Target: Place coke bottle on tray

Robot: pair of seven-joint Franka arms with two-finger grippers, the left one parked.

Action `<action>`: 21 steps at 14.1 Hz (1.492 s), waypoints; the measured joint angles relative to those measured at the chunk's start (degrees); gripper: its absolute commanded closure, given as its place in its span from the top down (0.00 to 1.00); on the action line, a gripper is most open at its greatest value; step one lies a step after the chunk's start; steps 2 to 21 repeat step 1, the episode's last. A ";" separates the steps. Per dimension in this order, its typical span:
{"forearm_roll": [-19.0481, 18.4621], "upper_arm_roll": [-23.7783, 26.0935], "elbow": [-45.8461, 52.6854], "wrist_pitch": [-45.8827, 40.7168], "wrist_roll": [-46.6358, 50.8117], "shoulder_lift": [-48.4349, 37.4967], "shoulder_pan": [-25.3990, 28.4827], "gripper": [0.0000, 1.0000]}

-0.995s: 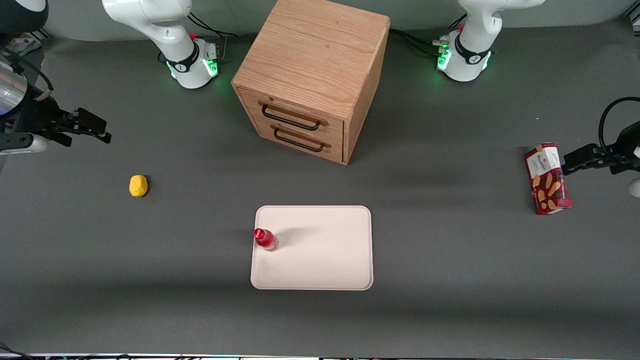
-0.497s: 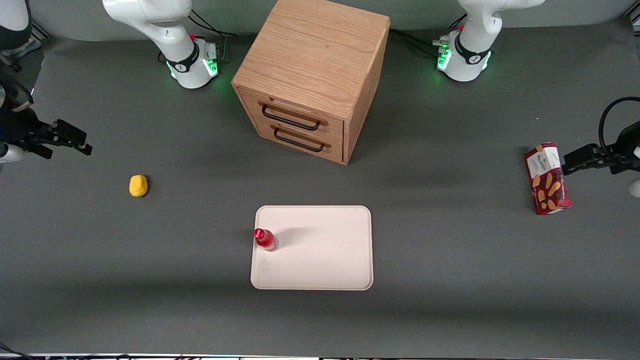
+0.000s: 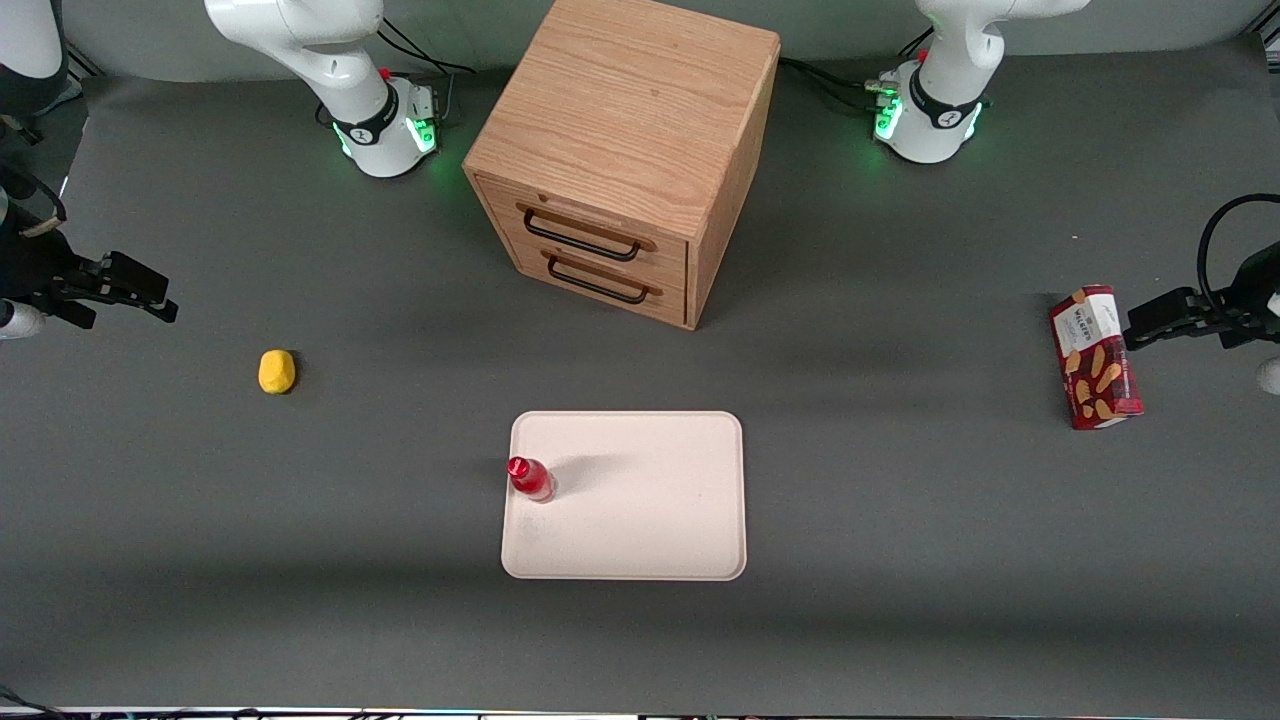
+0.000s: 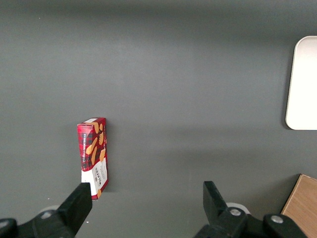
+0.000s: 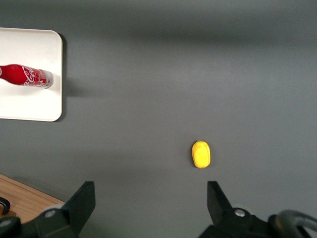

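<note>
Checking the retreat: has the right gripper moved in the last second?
Yes. The gripper, open, has drawn away from the yellow lump, toward the working arm's end of the table, clear of the coke bottle.

- Front view: high above the tabletop (image 3: 900,560), facing both arm bases at 12 o'clock.
- Right wrist view: looks straight down past its open hand (image 5: 148,208), sharing the tray (image 5: 29,99) (image 3: 640,520).
</note>
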 measured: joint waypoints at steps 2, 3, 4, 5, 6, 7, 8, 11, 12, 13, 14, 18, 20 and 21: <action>0.00 0.01 0.00 -0.02 0.00 0.00 0.00 1.00; 0.00 0.01 0.00 -0.02 0.00 0.00 0.00 1.00; 0.00 0.01 0.00 -0.02 0.00 0.00 0.00 1.00; 0.00 0.01 0.00 -0.02 0.00 0.00 0.00 1.00; 0.00 0.01 0.00 -0.02 0.00 0.00 0.00 1.00; 0.00 0.01 0.00 -0.02 0.00 0.00 0.00 1.00; 0.00 0.01 0.00 -0.02 0.00 0.00 0.00 1.00; 0.00 0.01 0.00 -0.02 0.00 0.00 0.00 1.00; 0.00 0.01 0.00 -0.02 0.00 0.00 0.00 1.00; 0.00 0.01 0.00 -0.02 0.00 0.00 0.00 1.00; 0.00 0.01 0.00 -0.02 0.00 0.00 0.00 1.00; 0.00 0.01 0.00 -0.02 0.00 0.00 0.00 1.00; 0.00 0.01 0.00 -0.02 0.00 0.00 0.00 1.00; 0.00 0.01 0.00 -0.02 0.00 0.00 0.00 1.00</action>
